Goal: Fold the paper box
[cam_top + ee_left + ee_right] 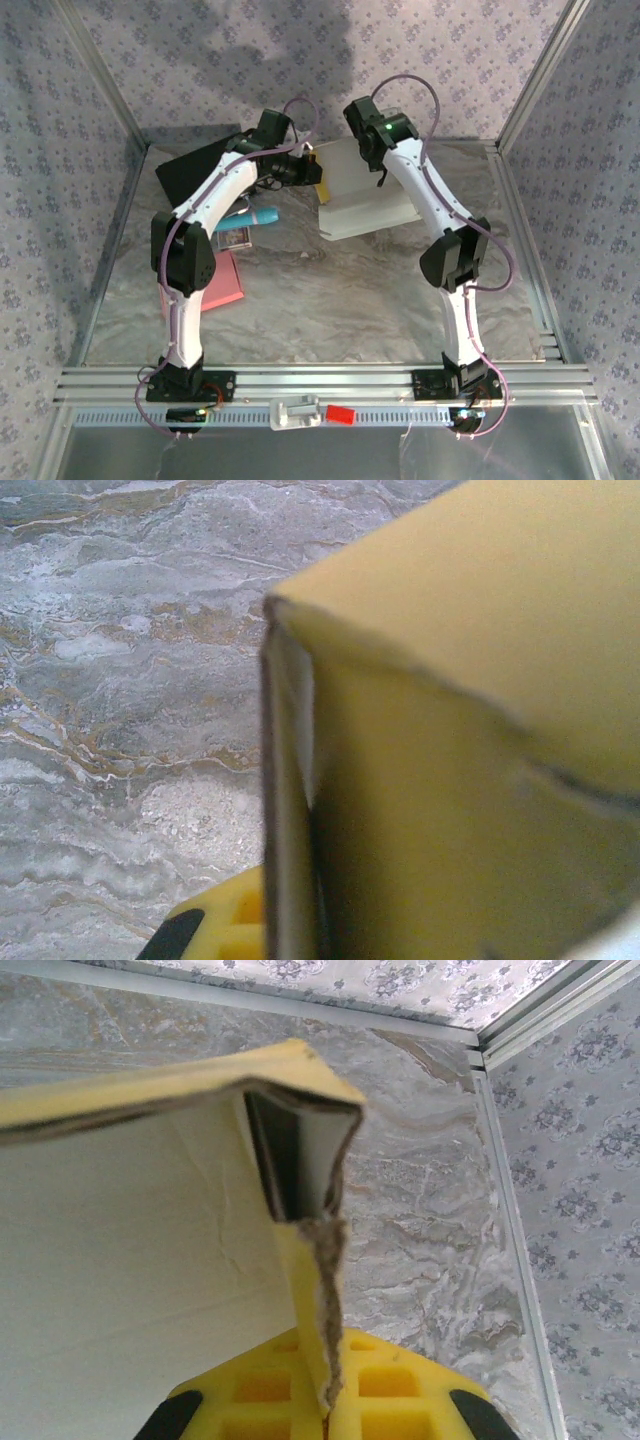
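the paper box [365, 200] is held at the far middle of the counter [330, 300], its long axis running left to right between the arms. the left end effector [310, 175] is clamped on its left yellow wall, the right end effector [328, 1400] on its right wall edge; both arms are judged equally near.

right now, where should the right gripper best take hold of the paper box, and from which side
Probably the thin raised wall just below the folded corner of the paper box, approached edge-on so one finger lands on each face. That wall is a single sheet, while the broad panels look too wide to span. The right gripper is shut on that edge.
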Robot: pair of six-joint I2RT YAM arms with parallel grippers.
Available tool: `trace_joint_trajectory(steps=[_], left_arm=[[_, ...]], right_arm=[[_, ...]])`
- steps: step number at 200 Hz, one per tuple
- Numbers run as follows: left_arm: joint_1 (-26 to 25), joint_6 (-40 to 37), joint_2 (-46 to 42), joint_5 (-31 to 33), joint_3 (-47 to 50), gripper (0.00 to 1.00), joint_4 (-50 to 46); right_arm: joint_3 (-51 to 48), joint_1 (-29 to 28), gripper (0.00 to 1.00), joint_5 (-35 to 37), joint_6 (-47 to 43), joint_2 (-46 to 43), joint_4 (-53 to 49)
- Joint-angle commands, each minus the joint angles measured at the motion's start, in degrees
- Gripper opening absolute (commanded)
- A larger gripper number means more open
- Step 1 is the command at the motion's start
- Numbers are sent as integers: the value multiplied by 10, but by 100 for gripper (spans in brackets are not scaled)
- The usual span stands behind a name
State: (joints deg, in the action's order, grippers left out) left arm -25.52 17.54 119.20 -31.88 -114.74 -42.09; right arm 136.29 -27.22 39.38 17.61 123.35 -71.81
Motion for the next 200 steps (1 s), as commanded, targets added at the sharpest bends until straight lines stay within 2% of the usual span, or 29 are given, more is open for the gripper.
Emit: trace_joint_trajectory(steps=[1,13,32,48,78,128,141,169,186,200], left_arm=[[3,6,0,-19,-27,0,0],[2,5,0,-20,-28,0,-3],[3,3,0,-20,-27,0,-4],[2,3,0,-21,-27,0,-3],[2,4,3,-24,-29,0,-1],[2,1,8,-25,-37,0,-8],[2,1,7,-25,-38,0,-8],[2,1,9,-25,-41,0,-8],[2,2,9,-25,-43,0,-8],[2,3,10,-24,-43,0,-8]], right_arm=[[30,9,0,5,27,12,-45],[20,23,0,-54,28,-6,-25],[-15,42,18,-133,8,-45,35],[-12,56,24,-174,3,-52,51],[29,63,25,-184,-1,-30,20],[25,74,26,-180,0,-35,38],[28,76,26,-187,-2,-33,42],[33,78,17,-192,-1,-23,28],[27,77,10,-168,1,-21,25],[23,74,1,-126,-2,-21,27]])
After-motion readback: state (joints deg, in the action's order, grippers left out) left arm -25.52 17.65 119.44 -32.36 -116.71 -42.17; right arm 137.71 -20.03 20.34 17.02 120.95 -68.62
